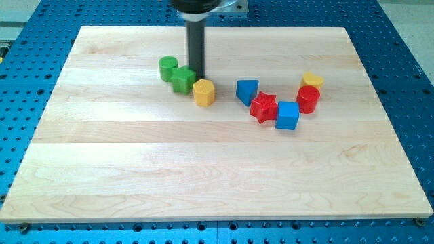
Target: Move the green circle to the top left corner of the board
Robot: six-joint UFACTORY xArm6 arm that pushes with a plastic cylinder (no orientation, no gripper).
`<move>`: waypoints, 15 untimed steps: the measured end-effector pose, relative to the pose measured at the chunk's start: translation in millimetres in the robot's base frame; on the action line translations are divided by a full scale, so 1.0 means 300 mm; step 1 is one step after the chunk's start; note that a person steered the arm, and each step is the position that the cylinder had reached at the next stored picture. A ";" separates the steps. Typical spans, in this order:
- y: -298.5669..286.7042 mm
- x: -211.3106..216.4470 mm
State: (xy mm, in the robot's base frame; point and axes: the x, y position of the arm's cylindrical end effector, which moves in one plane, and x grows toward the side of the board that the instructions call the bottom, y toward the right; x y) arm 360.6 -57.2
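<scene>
Green circle (168, 68): upright on the board (135, 169), in its upper half, left of centre; well away from the top left corner.
Green star (183, 80): touching the circle on its lower right side.
My tip (198, 78): at the end of the dark rod, just right of the green star and just above the yellow hexagon; close to both, contact cannot be made out. It stands to the right of the green circle, with the star between them.
Gripper: there is none on this arm, only the rod, so nothing is gripped.
Yellow hexagon (203, 92): just below and right of the star.
Blue wedge (247, 91): right of the hexagon, apart from it.
Red star (264, 106): touching the wedge's lower right.
Blue cube (287, 115): against the red star's right side.
Red cylinder (308, 99): just above and right of the cube.
Yellow heart (312, 80): right behind the red cylinder.
Containers: none to be seen; all blocks lie loose on the board.
Desk (27, 68): blue, perforated, carrying the board.
</scene>
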 end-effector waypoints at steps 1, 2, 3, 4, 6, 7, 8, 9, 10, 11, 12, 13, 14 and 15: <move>-0.129 0.019; -0.090 -0.063; -0.074 -0.193; 0.045 -0.206; -0.223 -0.307; -0.184 -0.335; -0.320 -0.366; -0.307 -0.367; -0.270 -0.431; -0.408 -0.450; -0.441 -0.444; -0.441 -0.444; -0.441 -0.443; -0.441 -0.442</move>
State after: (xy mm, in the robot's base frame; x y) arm 228.1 -189.6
